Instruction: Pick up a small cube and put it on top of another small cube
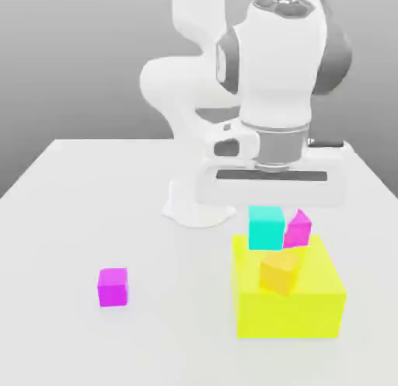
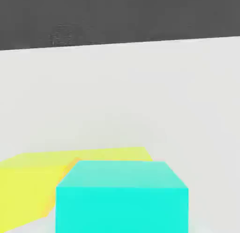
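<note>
"Edges first: how's the room?"

"Worktop (image 1: 70, 221) is broad and bare around the lone magenta cube (image 1: 113, 287) at the exterior view's left. Tighter by the yellow block (image 1: 288, 314): the orange cube (image 1: 280, 273) is there, another magenta cube (image 1: 298, 231) just beyond."

"And the end effector (image 1: 268, 213)?"

"Pinching the cyan cube (image 1: 266, 227), pads drawn in to its width. In the exterior view it overlaps the block's far edge; I can't tell whether they touch."

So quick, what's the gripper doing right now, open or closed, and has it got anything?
Gripper: closed, holding the turquoise cube.
</note>
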You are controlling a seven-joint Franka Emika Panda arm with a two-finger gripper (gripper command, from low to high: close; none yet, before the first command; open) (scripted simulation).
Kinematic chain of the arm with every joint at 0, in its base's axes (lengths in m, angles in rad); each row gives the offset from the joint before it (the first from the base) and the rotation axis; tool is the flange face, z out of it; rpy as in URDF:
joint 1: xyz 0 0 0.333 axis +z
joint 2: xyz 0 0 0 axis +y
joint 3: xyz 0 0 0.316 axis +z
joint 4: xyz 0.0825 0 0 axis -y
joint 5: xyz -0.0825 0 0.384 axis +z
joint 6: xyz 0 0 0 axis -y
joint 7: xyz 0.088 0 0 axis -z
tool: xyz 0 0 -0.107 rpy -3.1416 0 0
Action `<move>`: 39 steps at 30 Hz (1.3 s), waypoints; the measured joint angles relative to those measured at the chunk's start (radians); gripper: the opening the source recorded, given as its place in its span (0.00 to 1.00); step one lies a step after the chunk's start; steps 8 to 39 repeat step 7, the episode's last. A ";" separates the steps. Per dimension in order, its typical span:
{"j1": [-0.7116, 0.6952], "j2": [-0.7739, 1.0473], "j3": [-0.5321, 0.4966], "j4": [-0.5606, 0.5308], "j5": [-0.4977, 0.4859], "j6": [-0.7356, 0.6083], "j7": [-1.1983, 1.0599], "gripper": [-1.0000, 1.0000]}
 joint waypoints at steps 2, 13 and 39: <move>0.000 0.051 0.011 -0.022 -0.008 0.072 0.001 0.00; -0.002 0.101 0.017 -0.040 -0.018 0.140 0.007 1.00; -0.002 0.101 0.017 -0.040 -0.018 0.140 0.007 1.00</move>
